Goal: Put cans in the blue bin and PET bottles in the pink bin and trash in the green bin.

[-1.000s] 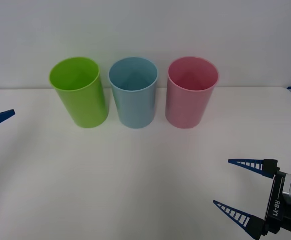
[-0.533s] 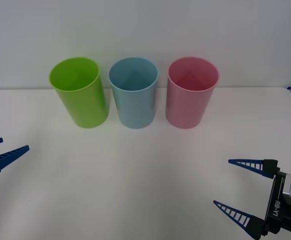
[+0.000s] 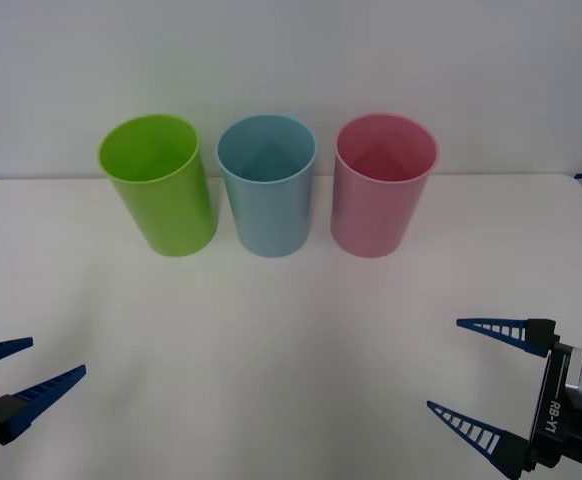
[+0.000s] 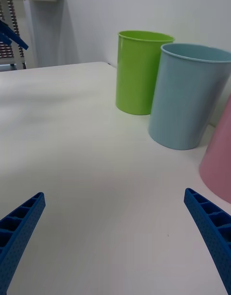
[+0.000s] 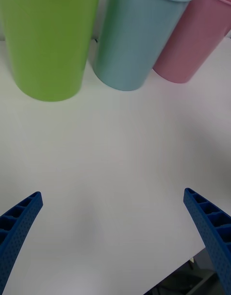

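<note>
Left claw [image 3: 26,368] has slid from the left edge down into the lower left corner, its blue ribbed fingers spread apart over bare worktop. Right claw [image 3: 476,370] sits unchanged at lower right, fingers apart too. Plain white worktop [image 3: 291,340], pale wall behind. Three bins in a row across the upper middle, none shifted: tall lime-green plastic bin [image 3: 158,185] left, light-blue plastic bin [image 3: 268,185] centre, pink plastic bin [image 3: 381,185] right, all upright, close together.
</note>
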Controlling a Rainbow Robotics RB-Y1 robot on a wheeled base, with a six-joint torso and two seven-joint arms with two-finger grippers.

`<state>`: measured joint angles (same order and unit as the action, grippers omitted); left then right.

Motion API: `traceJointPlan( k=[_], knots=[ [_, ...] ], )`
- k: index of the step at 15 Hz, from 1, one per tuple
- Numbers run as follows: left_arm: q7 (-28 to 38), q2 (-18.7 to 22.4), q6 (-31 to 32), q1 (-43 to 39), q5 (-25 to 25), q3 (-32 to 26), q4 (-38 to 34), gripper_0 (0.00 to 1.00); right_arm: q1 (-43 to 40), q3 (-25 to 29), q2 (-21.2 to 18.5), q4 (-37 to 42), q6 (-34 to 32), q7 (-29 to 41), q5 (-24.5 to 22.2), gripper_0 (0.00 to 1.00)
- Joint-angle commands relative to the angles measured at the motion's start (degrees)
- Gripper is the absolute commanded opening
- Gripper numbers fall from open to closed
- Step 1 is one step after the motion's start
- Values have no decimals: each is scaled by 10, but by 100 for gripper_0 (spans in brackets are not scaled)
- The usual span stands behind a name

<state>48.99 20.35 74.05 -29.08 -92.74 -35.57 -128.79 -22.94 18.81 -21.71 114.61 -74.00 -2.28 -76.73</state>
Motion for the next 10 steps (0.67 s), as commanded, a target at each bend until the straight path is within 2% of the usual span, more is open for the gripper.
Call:
traceJointPlan(
  k=[1,5,10],
  knots=[
    [-52,-23,0,-14,3,8,-1,100,0,0,0,0,0,0,0,100],
    [-61,-23,0,-65,14,31,0,100,0,0,0,0,0,0,0,100],
    [-70,-23,-29,-71,12,50,2,100,0,0,0,0,0,0,0,100]
  ],
)
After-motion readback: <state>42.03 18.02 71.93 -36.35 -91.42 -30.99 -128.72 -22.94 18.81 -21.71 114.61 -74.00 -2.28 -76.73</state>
